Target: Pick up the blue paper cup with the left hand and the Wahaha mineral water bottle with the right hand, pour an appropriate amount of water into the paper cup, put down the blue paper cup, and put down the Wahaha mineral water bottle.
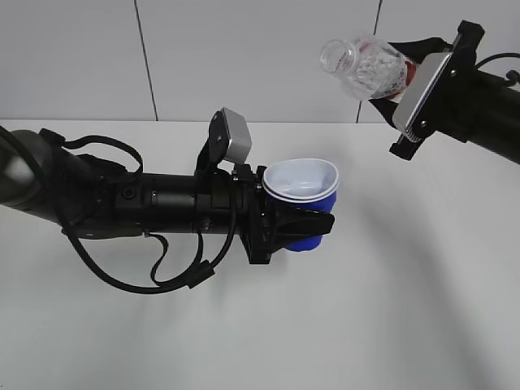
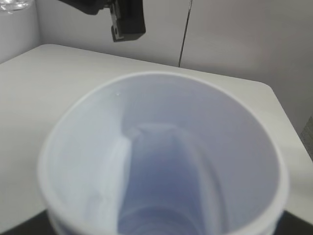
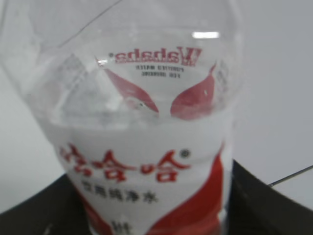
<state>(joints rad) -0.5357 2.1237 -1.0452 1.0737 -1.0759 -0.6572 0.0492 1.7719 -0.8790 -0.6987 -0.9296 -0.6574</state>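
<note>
My left gripper [image 1: 305,221] is shut on the blue paper cup [image 1: 302,189] and holds it above the table, mouth up and slightly squeezed. In the left wrist view the cup's white inside [image 2: 161,161] fills the frame; I cannot tell if there is water in it. My right gripper [image 1: 398,77] is shut on the Wahaha mineral water bottle [image 1: 366,67] and holds it up high at the upper right, tipped over with its open neck pointing left, above and to the right of the cup. Its red-and-white label [image 3: 151,181] fills the right wrist view. No stream of water shows.
The white table [image 1: 406,309] lies below both arms, with a pale wall behind. The left arm's black cable [image 1: 154,276] loops below the arm. The right arm's wrist block shows at the top of the left wrist view [image 2: 127,19].
</note>
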